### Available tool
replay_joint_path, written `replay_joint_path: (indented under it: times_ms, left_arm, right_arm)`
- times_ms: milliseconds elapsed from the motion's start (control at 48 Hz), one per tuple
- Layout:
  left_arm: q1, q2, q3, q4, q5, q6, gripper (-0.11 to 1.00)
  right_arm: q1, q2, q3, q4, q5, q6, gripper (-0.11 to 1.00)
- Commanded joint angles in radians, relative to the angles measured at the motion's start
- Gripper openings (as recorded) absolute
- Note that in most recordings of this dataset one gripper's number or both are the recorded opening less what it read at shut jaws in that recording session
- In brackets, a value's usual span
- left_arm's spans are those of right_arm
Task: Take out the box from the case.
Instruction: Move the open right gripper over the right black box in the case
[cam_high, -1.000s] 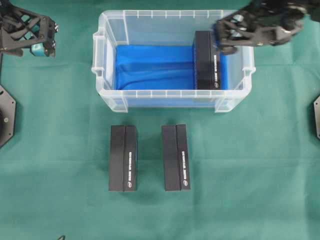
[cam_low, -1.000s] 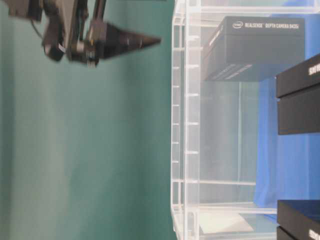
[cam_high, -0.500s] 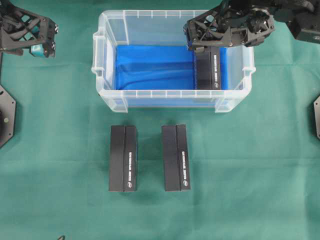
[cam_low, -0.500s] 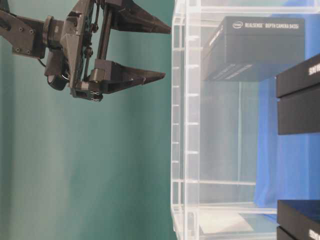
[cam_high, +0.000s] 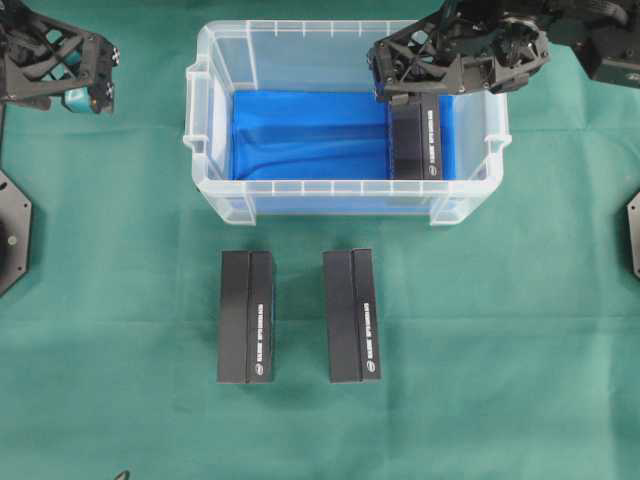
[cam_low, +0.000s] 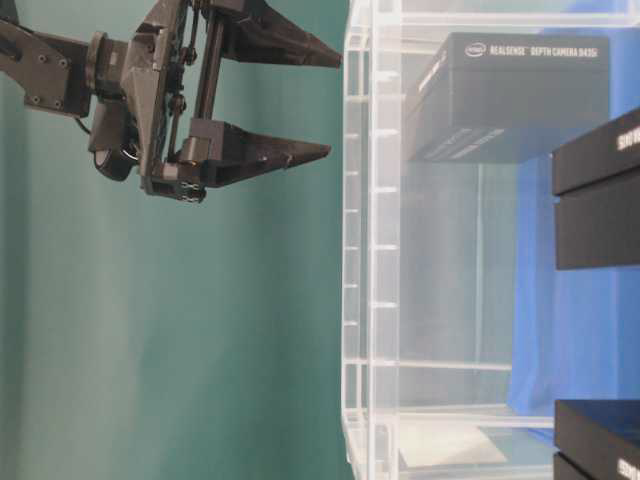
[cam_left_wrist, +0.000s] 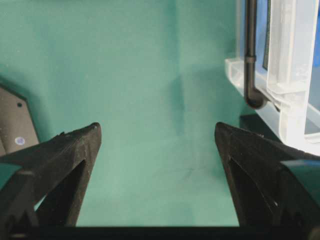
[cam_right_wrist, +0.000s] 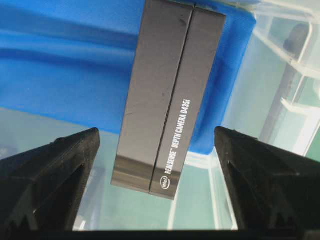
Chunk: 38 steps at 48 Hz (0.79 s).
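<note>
The case (cam_high: 340, 187), a clear rimmed bin with a blue lining (cam_right_wrist: 60, 65), stands at the back middle of the green cloth. One black box (cam_high: 417, 145) lies flat inside it, against the right end. My right gripper (cam_high: 412, 85) hangs open above the box's far end and points down at it. It is still above the case's rim (cam_low: 357, 250) and apart from the box (cam_low: 510, 95). In the right wrist view the box (cam_right_wrist: 170, 95) shows between the wide-spread fingers (cam_right_wrist: 60, 165). My left gripper (cam_high: 95, 80) is open at the far left, over bare cloth (cam_left_wrist: 157, 132).
Two more black boxes (cam_high: 246, 316) (cam_high: 352, 315) lie side by side on the cloth in front of the case. Black base plates sit at the left edge (cam_high: 10, 230) and right edge (cam_high: 634, 235). The case's left corner (cam_left_wrist: 285, 75) shows in the left wrist view.
The right gripper swung left from the case's back right corner to above the box, then held still for the last half second. The left arm has not moved.
</note>
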Motion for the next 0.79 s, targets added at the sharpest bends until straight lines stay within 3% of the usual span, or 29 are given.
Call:
replay_joint_path:
  times_ms: [0,771]
  left_arm:
    - [0.003,-0.006,-0.025,-0.002,-0.002,0.000,0.90]
    - [0.005,-0.011,-0.018,-0.002,0.003,-0.003,0.90]
  right_arm:
    - [0.003,-0.012,-0.018,-0.003,0.000,0.002,0.91]
    - [0.002,-0.012,0.006,-0.003,-0.005,0.003,0.91]
